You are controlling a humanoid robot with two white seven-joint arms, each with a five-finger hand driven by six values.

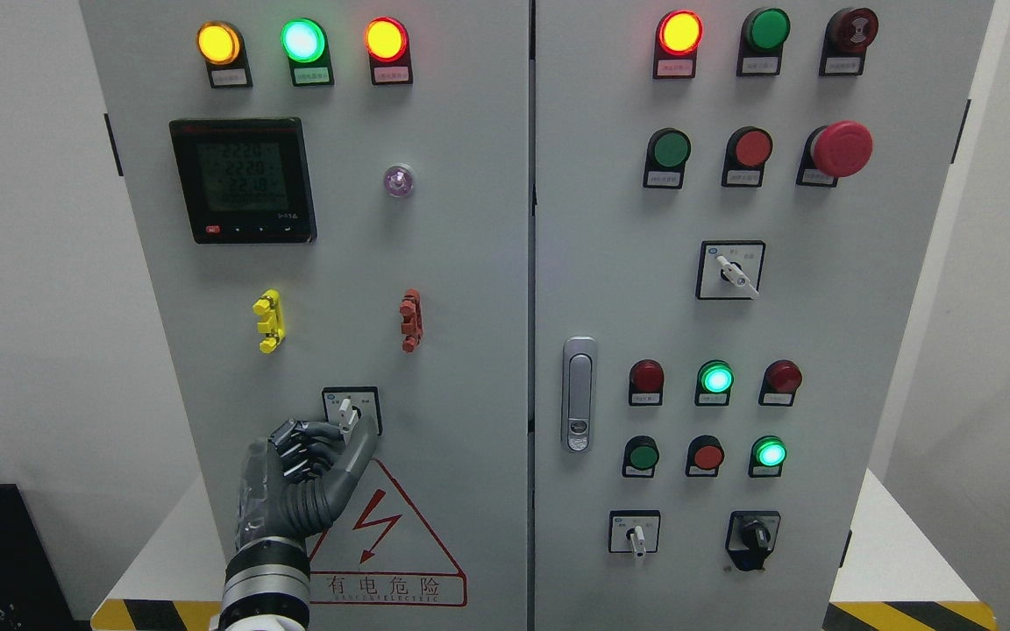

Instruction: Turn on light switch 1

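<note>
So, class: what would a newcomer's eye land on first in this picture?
Probably the glowing yellow, green and orange round indicator lamps across the grey cabinet's top left, and the big red mushroom-shaped emergency button at upper right. Then the left hand, dark and jointed, its fingers at the small white rotary switch at lower left.
</note>
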